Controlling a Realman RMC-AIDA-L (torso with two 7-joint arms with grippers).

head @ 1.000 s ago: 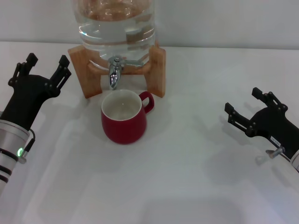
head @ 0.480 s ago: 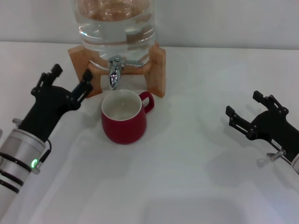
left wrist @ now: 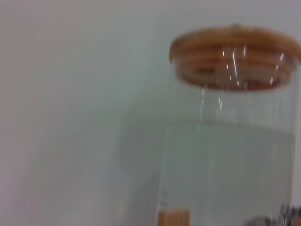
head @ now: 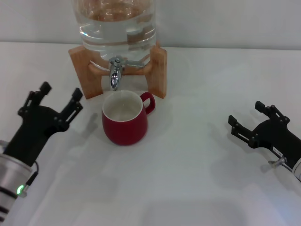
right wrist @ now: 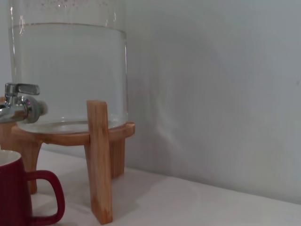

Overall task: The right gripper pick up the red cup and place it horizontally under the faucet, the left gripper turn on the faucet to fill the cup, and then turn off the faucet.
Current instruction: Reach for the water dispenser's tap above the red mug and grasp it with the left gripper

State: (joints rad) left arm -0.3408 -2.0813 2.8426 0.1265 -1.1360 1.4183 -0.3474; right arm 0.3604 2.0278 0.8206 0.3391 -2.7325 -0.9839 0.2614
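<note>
- White tabletop (head: pixel 188 179) fills the head view, with a pale wall behind.
- At lower left, the left gripper (head: pixel 59 98) hovers with prongs spread, holding nothing, left of the cup and apart from it.
- At lower right, the right gripper (head: pixel 249 117) sits well away, prongs likewise released and empty.
- At centre, the red cup (head: pixel 124 118) stands upright, handle toward the right, directly below the faucet (head: pixel 115 73).
- Beyond, a glass water jar (head: pixel 117 26) rests on a wooden stand (head: pixel 160 70) at upper centre.
</note>
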